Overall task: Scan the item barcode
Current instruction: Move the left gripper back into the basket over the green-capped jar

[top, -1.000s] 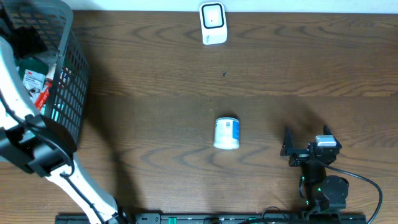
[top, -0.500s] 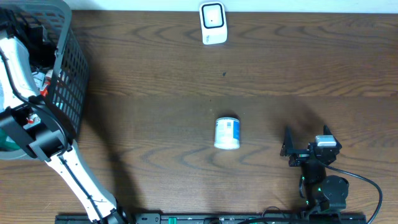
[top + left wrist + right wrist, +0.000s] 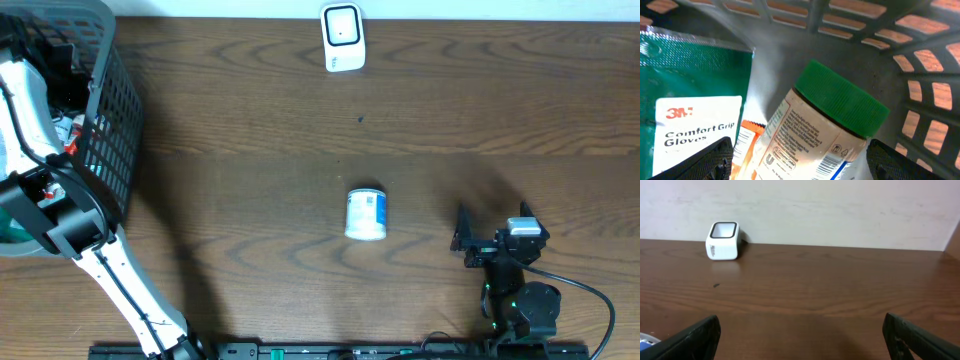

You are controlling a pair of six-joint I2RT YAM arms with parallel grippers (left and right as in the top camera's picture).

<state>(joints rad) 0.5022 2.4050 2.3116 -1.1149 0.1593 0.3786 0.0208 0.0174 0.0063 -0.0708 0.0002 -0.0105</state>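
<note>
Brown wood-grain table [image 3: 260, 150], pale plain wall [image 3: 840, 205] behind it. White scanner [image 3: 343, 38] stands at top centre of the overhead frame. 1 small white-and-blue tub [image 3: 365, 214] lies on its side mid-table, well apart from the scanner. Grey mesh basket [image 3: 110, 130] sits at upper left, and the left arm reaches into it.

Left gripper [image 3: 805, 162] is down inside the basket with its fingers [image 3: 715, 160] spread wide at the lower corners of the wrist frame. Between them lies a tilted jar [image 3: 825, 130] with a green lid. I cannot tell whether either finger touches it. A green glove pack [image 3: 690, 100] lies to the jar's left, with an orange packet edge between them.

Right gripper [image 3: 800, 335] sits at lower right of the overhead frame, near the tub's right side. Its 2 fingers [image 3: 695, 337] are fully wide, holding nothing, touching nothing, and pointing toward the wall right of the scanner.
</note>
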